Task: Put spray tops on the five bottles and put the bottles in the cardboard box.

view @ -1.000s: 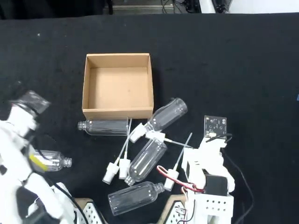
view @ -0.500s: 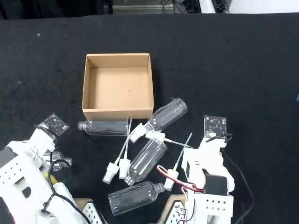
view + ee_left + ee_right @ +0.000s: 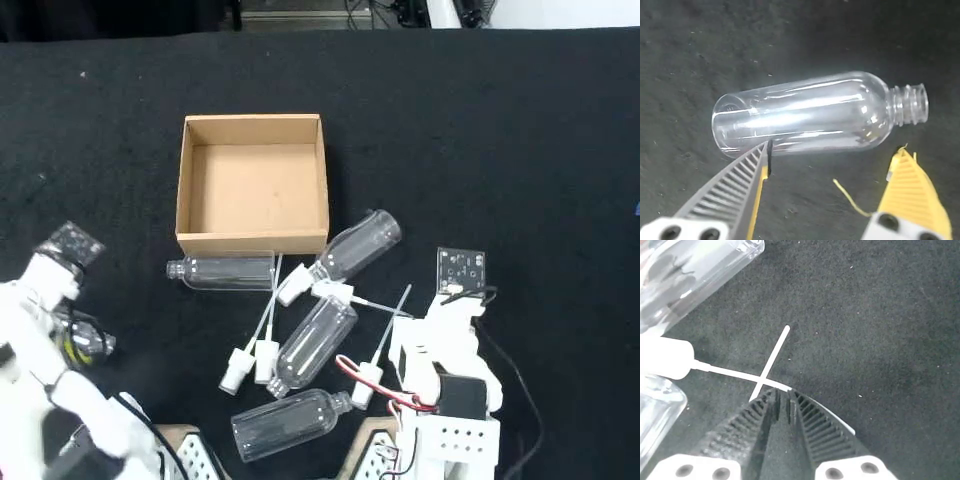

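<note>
Looking through the left wrist camera, I have my left hand point(image 3: 834, 149) spread wide, holding nothing. Its ribbed finger point(image 3: 735, 185) has its tip right at the side of a clear bottle point(image 3: 805, 117), and the yellow finger point(image 3: 910, 190) sits just off the shoulder near the neck. That bottle lies on its side on the black desk point(image 3: 500, 120), its threaded neck bare. From the high view it point(image 3: 85, 340) is at the near left of the desk under the left arm point(image 3: 35, 330), well apart from the cardboard box point(image 3: 252, 243).

My right hand point(image 3: 783, 395) is almost closed, with only a thin slit between the ribbed fingers, and I see nothing gripped in it. Two thin white dip tubes point(image 3: 740, 376) cross just ahead of its tips, one running back to a white spray top point(image 3: 660, 362) that lies between two bottle bodies.

The high view shows four other bottles on their sides outside the box: one point(image 3: 225, 272) along its front wall, one point(image 3: 358, 245) at its front right corner, one point(image 3: 315, 342) nearer me and one point(image 3: 290, 423) nearest. Loose spray tops point(image 3: 292, 285) lie scattered among them.
</note>
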{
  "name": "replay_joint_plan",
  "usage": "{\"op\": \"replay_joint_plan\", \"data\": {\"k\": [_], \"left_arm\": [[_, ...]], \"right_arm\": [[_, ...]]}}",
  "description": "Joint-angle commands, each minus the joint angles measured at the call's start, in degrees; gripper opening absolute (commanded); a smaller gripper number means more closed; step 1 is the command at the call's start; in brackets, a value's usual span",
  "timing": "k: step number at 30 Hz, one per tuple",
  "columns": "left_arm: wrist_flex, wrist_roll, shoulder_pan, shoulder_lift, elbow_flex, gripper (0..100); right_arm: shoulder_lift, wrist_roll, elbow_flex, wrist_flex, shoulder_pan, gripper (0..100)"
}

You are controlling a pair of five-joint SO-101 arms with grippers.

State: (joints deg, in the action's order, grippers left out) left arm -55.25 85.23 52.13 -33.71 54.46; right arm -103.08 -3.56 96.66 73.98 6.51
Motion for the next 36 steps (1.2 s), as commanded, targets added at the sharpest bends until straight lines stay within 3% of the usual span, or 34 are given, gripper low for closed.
{"op": "replay_joint_plan", "data": {"k": [1,6,12,20,23,30,36], "left_arm": [[0.35,-1.76,0.75,6.15,-8.48,35],[-1.41,-7.91,0.75,6.86,-13.76,35],[-13.45,-18.81,0.31,7.91,-28.0,35],[3.96,-39.56,1.19,22.59,-29.93,35],[6.07,-45.98,3.21,29.71,-34.42,35],[-4.48,-43.43,8.75,42.64,-47.34,35],[-5.71,-39.21,14.99,48.97,-52.09,35]], "right_arm": [[-5.49,0.18,-0.22,0.44,0.88,1.1],[-5.49,0.18,-0.22,0.44,0.88,1.1],[-5.49,0.18,-0.22,0.44,0.88,1.1],[-5.49,0.18,-0.22,0.44,0.88,1.1],[-5.49,0.18,-0.22,0.44,0.88,1.1],[-5.49,0.18,-0.22,0.44,0.88,1.1],[-5.49,0.18,-0.22,0.44,0.88,1.1]]}}
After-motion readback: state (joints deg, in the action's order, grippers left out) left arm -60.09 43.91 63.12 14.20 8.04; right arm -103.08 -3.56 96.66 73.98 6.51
